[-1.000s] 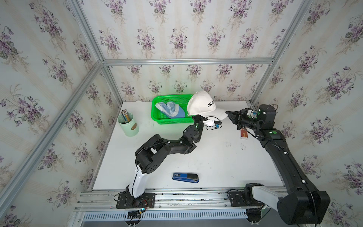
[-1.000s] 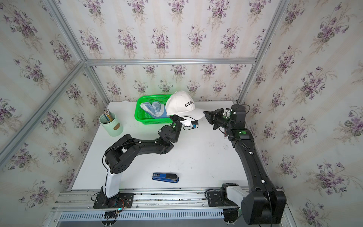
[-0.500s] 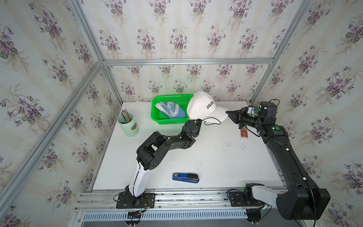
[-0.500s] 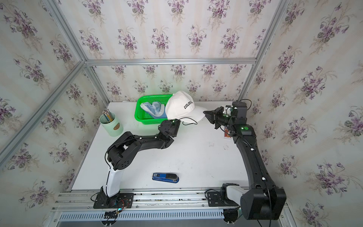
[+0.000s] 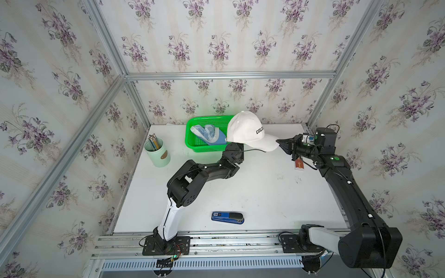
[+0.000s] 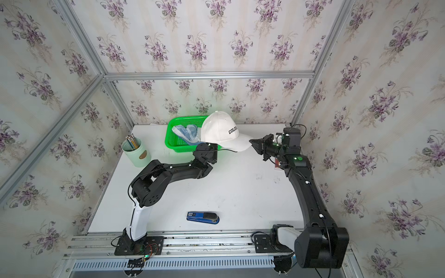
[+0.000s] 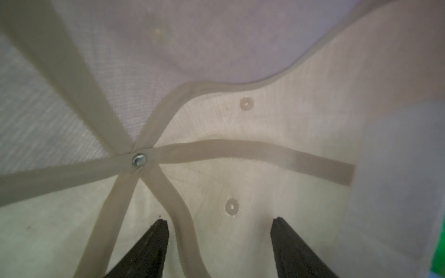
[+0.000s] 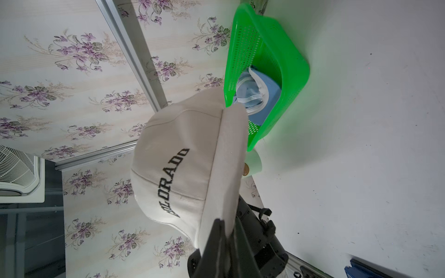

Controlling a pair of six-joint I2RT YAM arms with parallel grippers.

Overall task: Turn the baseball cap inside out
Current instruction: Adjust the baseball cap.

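left tool out of sight under the cap in both top views

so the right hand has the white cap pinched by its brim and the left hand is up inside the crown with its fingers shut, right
One thing is off: the left wrist view shows the left hand inside the crown with its fingers spread open, not shut. The right hand does pinch the white cap by its brim.
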